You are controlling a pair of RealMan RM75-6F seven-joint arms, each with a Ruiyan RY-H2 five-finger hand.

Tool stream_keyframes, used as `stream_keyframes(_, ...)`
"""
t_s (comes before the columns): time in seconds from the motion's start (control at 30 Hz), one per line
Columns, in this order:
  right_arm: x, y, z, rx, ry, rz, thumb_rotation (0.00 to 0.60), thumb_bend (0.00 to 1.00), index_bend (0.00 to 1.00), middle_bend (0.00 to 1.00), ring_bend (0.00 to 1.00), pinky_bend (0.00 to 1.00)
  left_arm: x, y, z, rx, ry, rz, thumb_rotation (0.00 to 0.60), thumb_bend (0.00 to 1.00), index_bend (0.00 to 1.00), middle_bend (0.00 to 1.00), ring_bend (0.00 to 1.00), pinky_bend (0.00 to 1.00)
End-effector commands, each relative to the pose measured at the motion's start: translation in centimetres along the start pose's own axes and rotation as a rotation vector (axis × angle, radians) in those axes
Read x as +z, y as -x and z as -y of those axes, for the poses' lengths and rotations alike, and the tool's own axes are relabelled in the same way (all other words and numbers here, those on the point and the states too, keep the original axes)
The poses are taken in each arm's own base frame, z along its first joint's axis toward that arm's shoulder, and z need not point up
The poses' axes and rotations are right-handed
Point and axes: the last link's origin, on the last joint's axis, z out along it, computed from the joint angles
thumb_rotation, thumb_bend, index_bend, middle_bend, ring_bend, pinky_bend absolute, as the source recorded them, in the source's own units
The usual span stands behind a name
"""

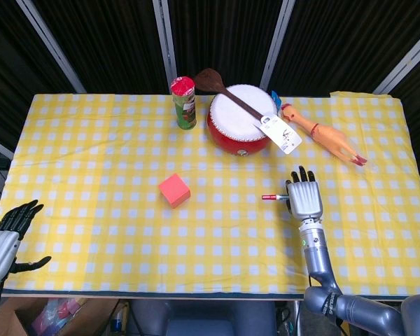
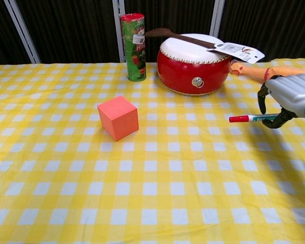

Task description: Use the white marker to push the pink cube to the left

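Pink cube (image 1: 174,190) sits near the middle of the yellow checked tablecloth (image 1: 91,140), rotated so one corner points toward the robot, nothing touching it. The right hand (image 1: 304,197) is well off to the cube's right, fingers curled around the white marker (image 2: 253,118), which lies roughly level with its red cap aimed left at the cube. So the grip looks fine, the hand is just too far away for a push.

If I were driving this: bring the marker in low, just above the cloth, and line the red tip up with the middle of the cube's right side before making contact. Because the cube sits diagonally, hitting near a corner would probably just spin it instead of sliding it, so aim for a flat face or go slow and correct. Keep the marker horizontal so it doesn't ride up over the top edge.

The red drum (image 1: 241,120) and green can (image 1: 184,103) are toward the back, well clear of the path. Left hand (image 1: 3,239) hangs off the near-left table edge, fingers spread, holding nothing.
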Motion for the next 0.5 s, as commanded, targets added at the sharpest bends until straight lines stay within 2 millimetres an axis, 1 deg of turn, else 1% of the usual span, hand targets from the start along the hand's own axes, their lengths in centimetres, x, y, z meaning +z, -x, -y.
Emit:
stream_keyframes(0.03,-0.4,-0.1,0.1,-0.004,-0.005,0.001,0.600,0.56,0.41,0.24,0.09,0.19,0.0,-0.1,0.1,-0.001,-0.003,-0.002,0.600,0.03,0.00,0.00,0.00,0.00)
stream_keyframes(0.17,-1.1,-0.7,0.0,-0.008,-0.004,-0.001,0.600,0.56,0.34,0.21,0.06,0.16,-0.1,-0.1,0.1,0.000,-0.005,-0.005,0.600,0.03,0.00,0.00,0.00,0.00)
stream_keyframes(0.3,-2.3,-1.8,-0.5,0.012,-0.004,-0.010,0.600,0.56,0.31,0.19,0.05,0.15,-0.3,-0.2,0.2,-0.001,-0.007,-0.012,0.600,0.03,0.00,0.00,0.00,0.00)
stream_keyframes(0.43,-4.3,-3.5,-1.9,0.020,-0.025,-0.044,0.600,0.56,0.30,0.17,0.03,0.12,-0.6,-0.3,0.3,0.001,-0.007,-0.025,0.600,0.03,0.00,0.00,0.00,0.00)
stream_keyframes(0.5,-5.7,-4.6,-3.0,0.034,-0.033,-0.066,0.600,0.56,0.30,0.15,0.02,0.11,-0.8,-0.5,0.3,0.003,-0.003,-0.038,0.600,0.04,0.00,0.00,0.00,0.00)
